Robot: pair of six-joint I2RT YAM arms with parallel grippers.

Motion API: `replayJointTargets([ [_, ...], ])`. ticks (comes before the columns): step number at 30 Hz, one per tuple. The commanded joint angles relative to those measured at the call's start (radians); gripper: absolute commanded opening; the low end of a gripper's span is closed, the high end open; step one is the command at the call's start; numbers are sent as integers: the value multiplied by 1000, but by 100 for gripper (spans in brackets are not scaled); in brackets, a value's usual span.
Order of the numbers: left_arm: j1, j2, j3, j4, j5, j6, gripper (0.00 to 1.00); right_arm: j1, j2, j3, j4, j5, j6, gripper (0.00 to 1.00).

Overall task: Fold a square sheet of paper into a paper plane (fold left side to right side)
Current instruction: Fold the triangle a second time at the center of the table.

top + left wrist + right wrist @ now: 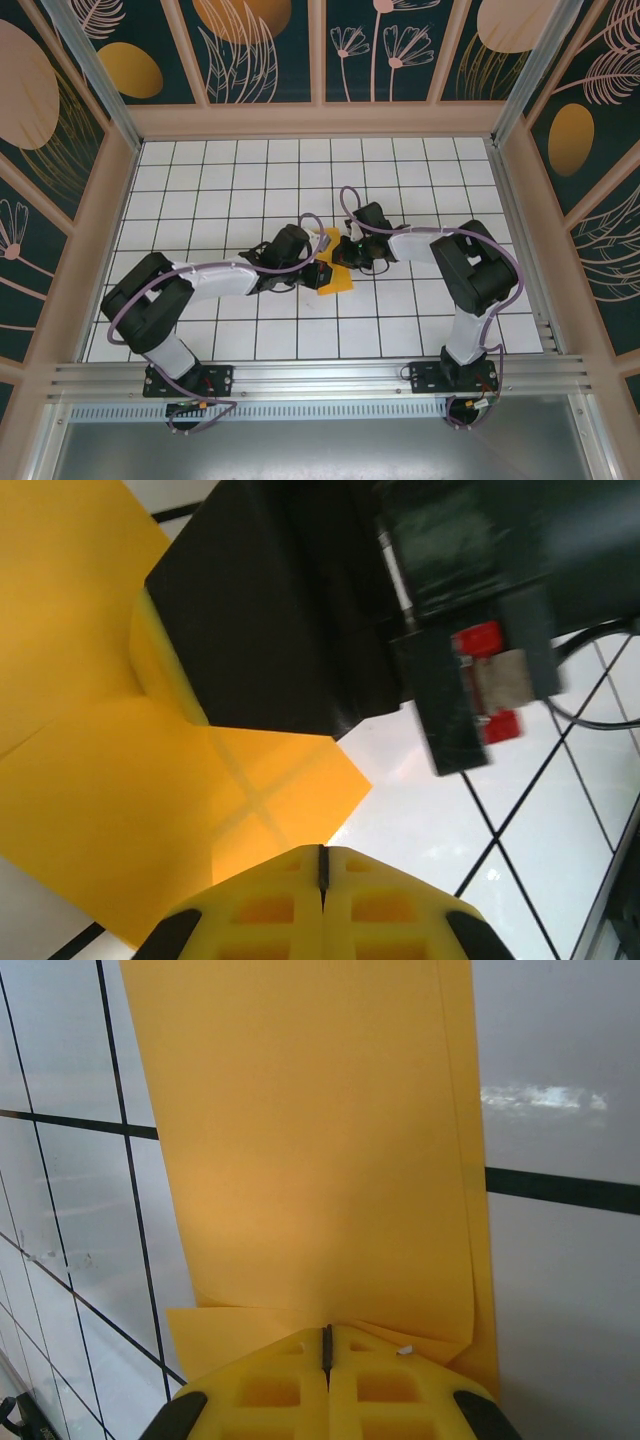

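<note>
Paper [340, 276], partly folded, lies between the two grippers. I see the left gripper [318, 271] at its left edge and the right gripper [350, 252] at its far right edge. Both jaw pairs are together, tips against the sheet. Its long axis runs straight away from the right jaws.

Orange-yellow square sheet of paper [338, 272] folded over; mid-table.

No readable text, label, brand, number or sign is showing anywhere. The sheet of paper [310, 1140] is plain, and the wall panels [260, 50] are carrying painted leaves and ovals.
</note>
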State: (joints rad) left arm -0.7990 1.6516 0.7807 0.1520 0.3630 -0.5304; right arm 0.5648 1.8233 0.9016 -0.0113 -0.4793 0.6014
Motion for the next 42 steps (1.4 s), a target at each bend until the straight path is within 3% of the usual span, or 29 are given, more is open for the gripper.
replayJointTargets([
  [1,-4,50,18,-25,4,21,6,-3,26,-13,-82,36,-15,2],
  [16,-5,94,-94,-20,2,15,4,-3,26,-13,-95,51,-20,2],
  [31,-4,-18,-210,-2,7,-28,4,-3,24,-20,-95,52,-20,2],
  [42,-2,-139,-92,-68,-40,20,5,-3,20,-19,-100,50,-22,2],
])
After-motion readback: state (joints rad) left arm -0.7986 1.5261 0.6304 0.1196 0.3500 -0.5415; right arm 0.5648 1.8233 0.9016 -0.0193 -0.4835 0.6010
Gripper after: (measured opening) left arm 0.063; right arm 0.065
